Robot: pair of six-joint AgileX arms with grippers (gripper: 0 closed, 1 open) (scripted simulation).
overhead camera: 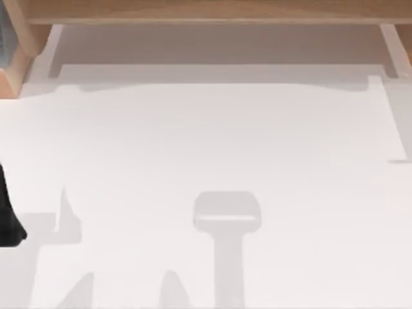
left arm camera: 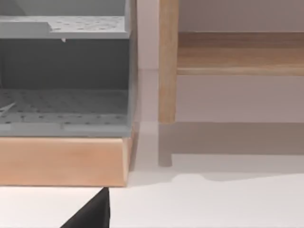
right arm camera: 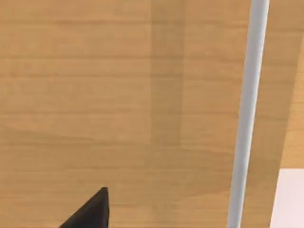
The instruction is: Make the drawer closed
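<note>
No drawer shows under the light-wood furniture (overhead camera: 206, 9) at the far edge of the table. The furniture's shadow lies on the white table. In the left wrist view, open space shows below the wooden shelf (left arm camera: 237, 52). My left arm (overhead camera: 8, 212) is at the table's left edge, well short of the furniture. A black part of my left gripper (left arm camera: 90, 213) points toward the furniture. A black part of my right gripper (right arm camera: 90, 213) hovers over a light-wood surface (right arm camera: 118, 95) crossed by a thin white bar (right arm camera: 247, 109).
A grey perforated shelf unit (left arm camera: 66, 71) on a wooden base (left arm camera: 61, 159) stands left of the furniture's wooden leg (left arm camera: 167, 71). The white table (overhead camera: 206, 161) spreads in front of the furniture and carries soft shadows of the arms.
</note>
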